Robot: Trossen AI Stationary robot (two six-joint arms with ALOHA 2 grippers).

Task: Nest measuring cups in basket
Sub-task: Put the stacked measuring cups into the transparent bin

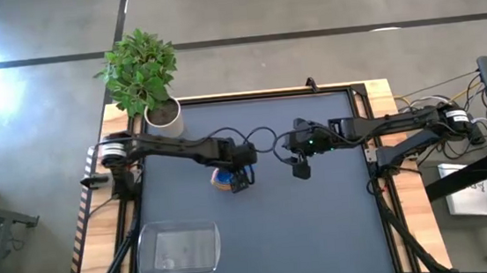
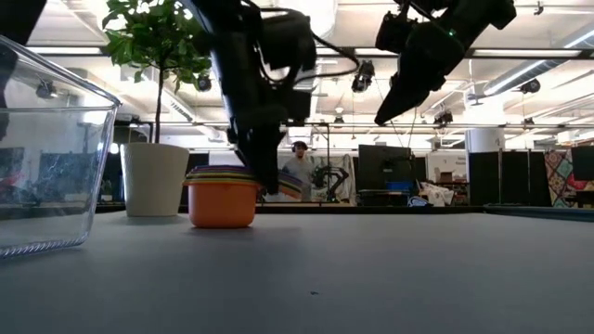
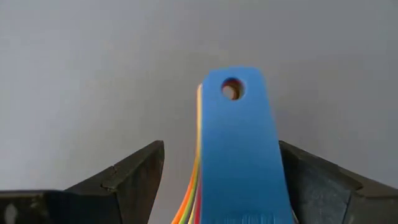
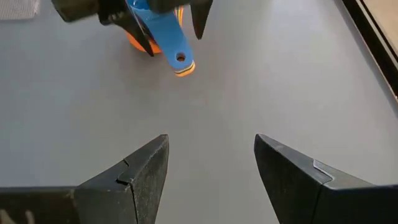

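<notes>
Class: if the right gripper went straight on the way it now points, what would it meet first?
Probably the bare table; the right gripper, fingers open, aims down at it. The nested measuring cups lie off to one side.

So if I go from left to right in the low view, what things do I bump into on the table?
The clear basket → the white plant pot → the stack of measuring cups, with the left gripper coming down at its right side. The right gripper hangs higher up, farther right.

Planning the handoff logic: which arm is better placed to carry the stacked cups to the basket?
Left. The left gripper already straddles the handles of the stacked measuring cups, and the basket lies on its side of the table. The right gripper hangs open, above the table, empty.
</notes>
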